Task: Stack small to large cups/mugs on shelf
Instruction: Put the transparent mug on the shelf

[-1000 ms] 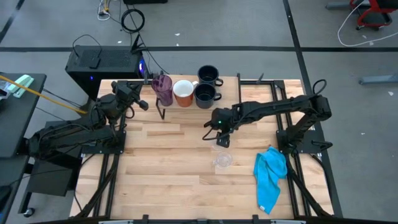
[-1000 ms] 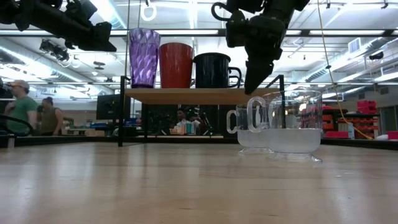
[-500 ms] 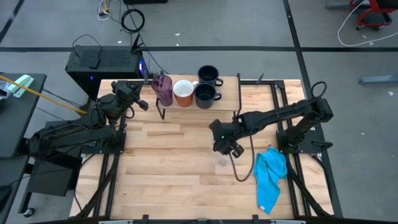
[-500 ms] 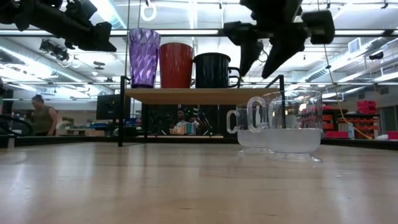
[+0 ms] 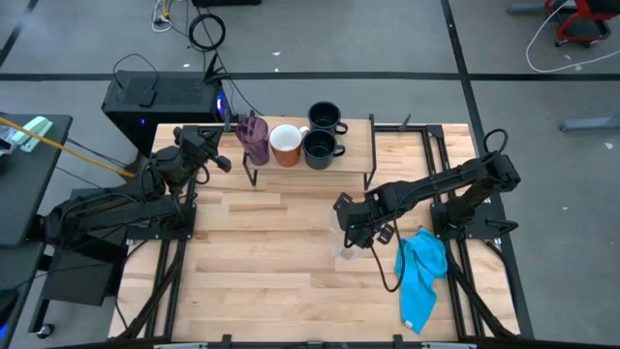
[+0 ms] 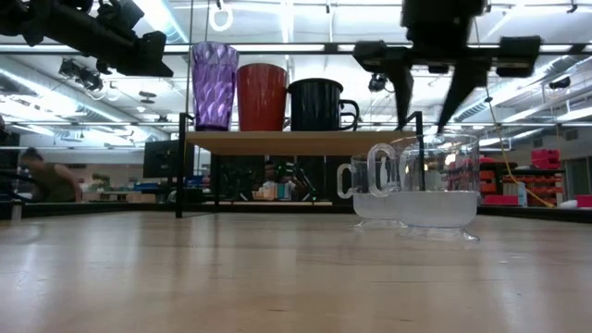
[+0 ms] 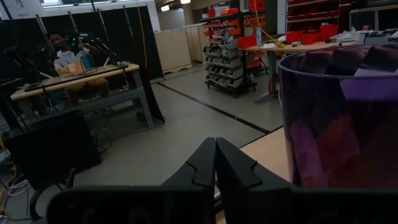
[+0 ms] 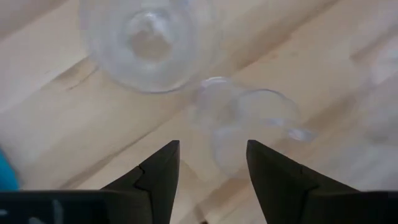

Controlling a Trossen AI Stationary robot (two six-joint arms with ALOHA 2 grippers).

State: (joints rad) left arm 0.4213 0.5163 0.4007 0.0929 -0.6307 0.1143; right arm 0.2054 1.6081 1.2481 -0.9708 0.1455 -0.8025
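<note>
The shelf (image 5: 310,160) stands at the table's far side and bears the purple tumbler (image 5: 254,139), the white-and-orange mug (image 5: 286,145) and a dark mug (image 5: 320,147); a second dark mug (image 5: 325,117) is behind. Two clear glasses (image 6: 375,190) (image 6: 439,194) stand on the table. In the right wrist view the wider glass (image 8: 149,43) and the handled one (image 8: 249,124) lie below. My right gripper (image 5: 354,235) hangs open above them, pointing down, touching nothing. My left gripper (image 7: 214,168) is shut, beside the purple tumbler (image 7: 339,118).
A blue cloth (image 5: 421,276) lies crumpled on the table to the right of the glasses. The shelf's black legs (image 6: 180,176) stand at the far side. Bare wood spreads over the table's near left (image 5: 252,262). People show in the room behind.
My right gripper has gone from just in front of the shelf toward the table's near edge and a little to the right, to above the two clear glasses. It has turned about, so both fingers now show spread apart and pointing down. The glasses have stayed put.
</note>
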